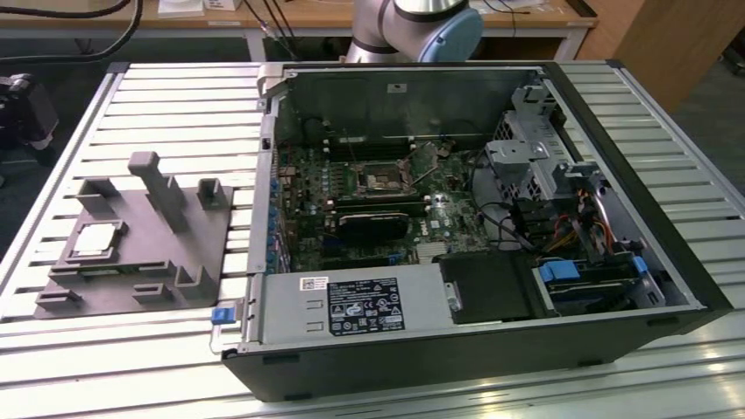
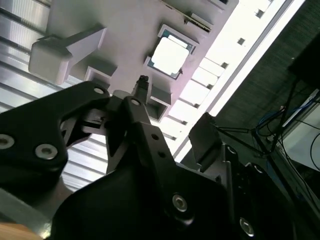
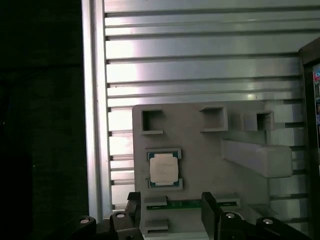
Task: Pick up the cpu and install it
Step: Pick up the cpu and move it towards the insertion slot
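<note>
The cpu [image 1: 96,240] lies flat in a square recess of the grey tray [image 1: 174,257], its pale metal top facing up, at the exterior view's left. Both wrist views show it below me: cpu [image 3: 164,168], cpu [image 2: 170,55]. My gripper [image 3: 171,202] hovers above the tray [image 3: 200,155], open, with its dark fingers [image 3: 209,202] apart and nothing between them. It is clear of the chip. In the second wrist view the gripper [image 2: 172,110] also stands open over the tray [image 2: 125,30]. The dark square socket [image 1: 382,179] sits on the motherboard inside the case.
The open computer case [image 1: 652,218] lies on a slatted aluminium table [image 1: 174,105], to the tray's right in the exterior view. Upright blocks [image 1: 157,188] rise from the tray close to the chip. A thin green board [image 3: 175,204] lies in a tray slot. The arm's base [image 1: 413,26] stands behind the case.
</note>
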Controlling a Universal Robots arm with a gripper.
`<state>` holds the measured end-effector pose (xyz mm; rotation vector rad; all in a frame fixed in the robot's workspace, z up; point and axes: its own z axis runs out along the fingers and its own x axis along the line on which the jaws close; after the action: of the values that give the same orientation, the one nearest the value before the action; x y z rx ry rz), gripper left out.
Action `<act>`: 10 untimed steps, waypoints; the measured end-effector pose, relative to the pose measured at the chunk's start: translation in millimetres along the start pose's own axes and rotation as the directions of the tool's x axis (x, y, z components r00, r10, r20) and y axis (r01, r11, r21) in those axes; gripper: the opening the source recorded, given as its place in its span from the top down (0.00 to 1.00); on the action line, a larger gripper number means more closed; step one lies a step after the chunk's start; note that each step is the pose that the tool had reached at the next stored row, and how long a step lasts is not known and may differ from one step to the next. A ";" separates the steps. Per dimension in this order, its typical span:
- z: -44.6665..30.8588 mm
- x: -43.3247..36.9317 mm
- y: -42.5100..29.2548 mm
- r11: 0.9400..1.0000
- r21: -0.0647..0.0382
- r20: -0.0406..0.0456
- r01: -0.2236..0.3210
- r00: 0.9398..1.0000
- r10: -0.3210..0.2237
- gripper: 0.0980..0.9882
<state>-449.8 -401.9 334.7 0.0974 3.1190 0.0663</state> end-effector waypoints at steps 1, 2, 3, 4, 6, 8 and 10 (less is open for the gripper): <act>1.8 0.0 -0.1 1.000 0.000 0.000 0.004 1.000 -0.004 0.39; 3.6 0.1 -0.2 1.000 0.000 0.000 0.007 1.000 -0.007 0.39; 5.4 0.1 -0.3 1.000 0.000 0.000 0.008 1.000 -0.008 0.32; 7.0 0.1 -0.3 1.000 0.000 0.000 0.010 1.000 -0.010 0.32; 9.1 0.2 -0.4 1.000 0.000 0.000 0.010 1.000 -0.010 0.32; 10.3 0.2 -0.5 1.000 0.000 0.000 0.010 1.000 -0.010 0.32; 11.5 0.2 -0.5 1.000 0.000 0.000 0.010 1.000 -0.010 0.32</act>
<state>-449.8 -401.9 323.2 0.0817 3.1197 0.0666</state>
